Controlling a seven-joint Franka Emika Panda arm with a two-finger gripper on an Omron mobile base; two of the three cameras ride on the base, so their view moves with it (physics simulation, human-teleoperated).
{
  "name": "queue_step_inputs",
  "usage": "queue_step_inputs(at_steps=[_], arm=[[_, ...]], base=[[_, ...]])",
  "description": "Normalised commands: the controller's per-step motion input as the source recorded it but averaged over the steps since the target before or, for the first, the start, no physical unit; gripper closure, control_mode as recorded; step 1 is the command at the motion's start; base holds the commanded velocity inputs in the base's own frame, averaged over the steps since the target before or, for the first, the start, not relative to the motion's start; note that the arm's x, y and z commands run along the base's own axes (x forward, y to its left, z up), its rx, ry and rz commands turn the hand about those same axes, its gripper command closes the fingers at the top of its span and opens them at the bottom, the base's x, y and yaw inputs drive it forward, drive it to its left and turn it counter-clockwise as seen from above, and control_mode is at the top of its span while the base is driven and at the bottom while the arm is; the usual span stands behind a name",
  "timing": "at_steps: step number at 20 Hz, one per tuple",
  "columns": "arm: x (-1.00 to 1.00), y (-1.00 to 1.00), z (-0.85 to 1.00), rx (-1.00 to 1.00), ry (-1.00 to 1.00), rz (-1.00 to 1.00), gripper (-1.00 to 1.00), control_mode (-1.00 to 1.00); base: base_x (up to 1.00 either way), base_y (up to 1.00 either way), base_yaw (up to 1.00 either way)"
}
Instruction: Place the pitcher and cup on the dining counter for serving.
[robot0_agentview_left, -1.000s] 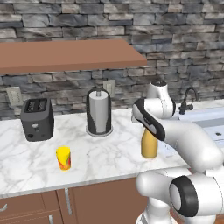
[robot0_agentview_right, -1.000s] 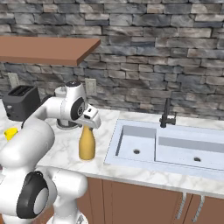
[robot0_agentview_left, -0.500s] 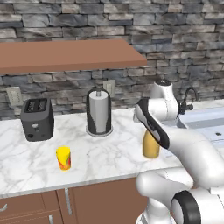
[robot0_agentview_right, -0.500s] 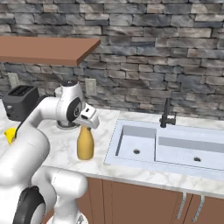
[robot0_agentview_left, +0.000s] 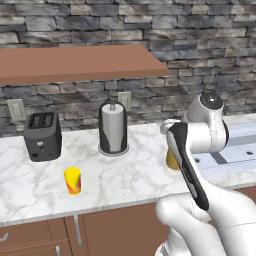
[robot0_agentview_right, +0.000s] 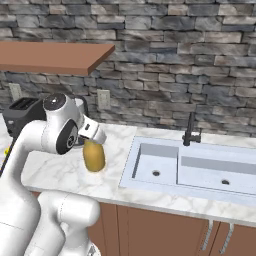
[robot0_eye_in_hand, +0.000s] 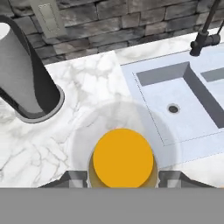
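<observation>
The pitcher (robot0_agentview_right: 93, 156), a mustard-tan jug, is near the sink's left edge, and my gripper (robot0_agentview_right: 93, 141) comes down over its neck. In the hand view its round orange-yellow top (robot0_eye_in_hand: 124, 158) sits between my two fingertips, with the gripper (robot0_eye_in_hand: 124, 177) shut on it. It seems to hang slightly above the counter. In the left base view my forearm covers most of the pitcher (robot0_agentview_left: 171, 161). The cup (robot0_agentview_left: 73, 180), yellow with red-orange patches, stands upright on the counter's front left. The dining counter is out of view.
A grey-and-black paper towel holder (robot0_agentview_left: 112, 128) stands behind the pitcher, and a dark toaster (robot0_agentview_left: 42, 136) at the far left. A sink (robot0_agentview_right: 190, 170) with a dark faucet (robot0_agentview_right: 190, 131) lies to the right. A brown shelf (robot0_agentview_left: 75, 62) hangs above the counter.
The pitcher has risen a little in my grip. My forearm has swung in front of it in the left base view. The cup has not moved.
</observation>
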Motion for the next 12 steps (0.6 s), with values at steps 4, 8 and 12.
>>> queue_step_inputs(at_steps=[4,8,12], arm=[[-0.42,0.0,0.73,0.0,-0.3,0.0,1.0,-1.0],[-0.35,0.0,0.52,0.0,-0.21,0.0,1.0,-1.0],[-0.32,0.0,0.24,0.0,-0.14,0.02,1.0,-1.0]], base=[[0.0,0.0,0.0],[0.0,0.0,0.0],[0.0,0.0,0.0]])
